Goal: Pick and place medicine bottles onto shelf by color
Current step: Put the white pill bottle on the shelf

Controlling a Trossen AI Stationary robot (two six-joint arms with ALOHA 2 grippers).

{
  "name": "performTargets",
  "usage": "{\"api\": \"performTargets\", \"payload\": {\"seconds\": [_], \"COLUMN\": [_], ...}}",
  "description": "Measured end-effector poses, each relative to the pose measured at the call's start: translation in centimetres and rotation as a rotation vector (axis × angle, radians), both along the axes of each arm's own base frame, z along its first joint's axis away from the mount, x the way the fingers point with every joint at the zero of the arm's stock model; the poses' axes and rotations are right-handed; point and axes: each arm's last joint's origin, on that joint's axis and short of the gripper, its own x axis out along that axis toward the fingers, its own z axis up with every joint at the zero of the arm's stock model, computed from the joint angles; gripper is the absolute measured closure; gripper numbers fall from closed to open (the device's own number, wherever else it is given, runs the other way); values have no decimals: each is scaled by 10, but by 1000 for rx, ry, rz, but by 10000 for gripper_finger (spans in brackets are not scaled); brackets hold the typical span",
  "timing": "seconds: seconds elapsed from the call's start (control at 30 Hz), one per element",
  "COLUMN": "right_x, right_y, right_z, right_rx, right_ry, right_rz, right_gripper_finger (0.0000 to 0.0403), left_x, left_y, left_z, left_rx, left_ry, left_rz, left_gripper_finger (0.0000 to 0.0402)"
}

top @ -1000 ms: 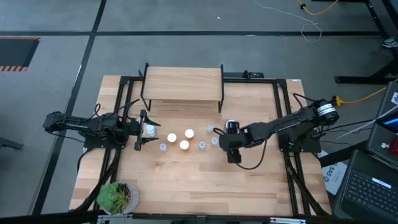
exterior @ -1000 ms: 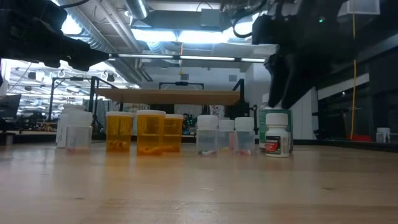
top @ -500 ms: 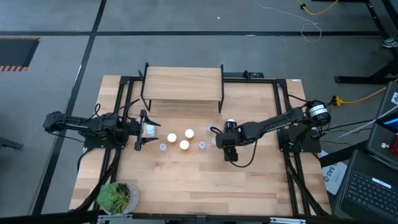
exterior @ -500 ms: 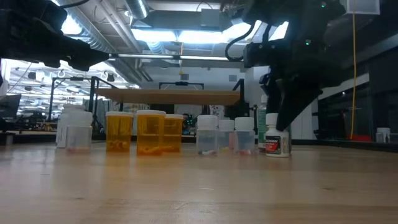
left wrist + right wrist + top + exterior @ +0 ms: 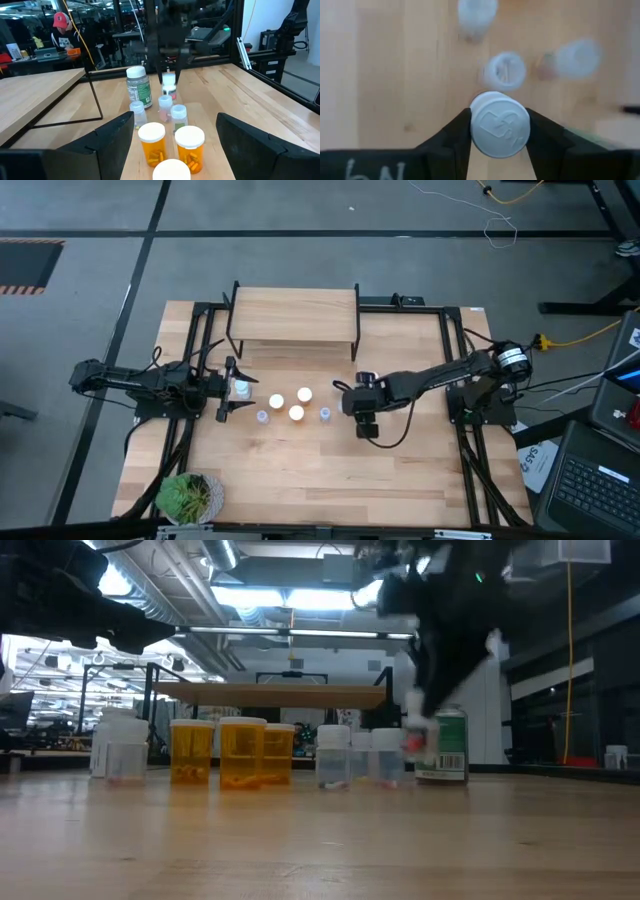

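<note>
While the right pincer (image 5: pixel 499 145) clamps the small white-capped plastic bottle (image 5: pixel 500 125) by its cap, off the surface, it seems light, rigid, slick; grip lower. Left pincer (image 5: pixel 172 145) waits, wide.

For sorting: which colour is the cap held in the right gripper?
White cap, clearest in the right wrist view.
</note>
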Motion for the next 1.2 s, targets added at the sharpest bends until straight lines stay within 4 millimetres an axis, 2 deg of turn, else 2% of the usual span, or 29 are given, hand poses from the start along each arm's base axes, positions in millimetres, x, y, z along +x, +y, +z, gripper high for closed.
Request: {"api": "performTargets", "payload": {"seconds": [0.13,0.27,0.47,0.57,0.7,0.8,0.9,1.03,1.2], "right_x": [12,22,25,20,7,2,0,3,9], "right_y": [-7,-30,-95,-137,-191,-227,-253,-269,-273], "right_z": [44,93,151,167,167,150,132,116,106], "right_rx": [-41,-186,-375,-381,-292,-236,-219,-169,-146], "right_ry": [-44,-143,-248,-310,-366,-334,-271,-233,-191], "right_rz": [88,108,53,-29,-102,-174,-229,-227,-219], "right_gripper_finger": [251,251,251,251,251,251,251,251,251], "left_x": [0,0,0,0,0,0,0,0,0], "left_y": [0,0,0,0,0,0,0,0,0], "left_z": [0,0,0,0,0,0,0,0,0], "left_rx": [0,0,0,0,1,2,2,2,2], "left_ry": [0,0,0,0,0,0,0,0,0], "left_rz": [0,0,0,0,0,0,0,0,0], "left_gripper_finger": [123,123,123,123,123,123,123,123,123]}}
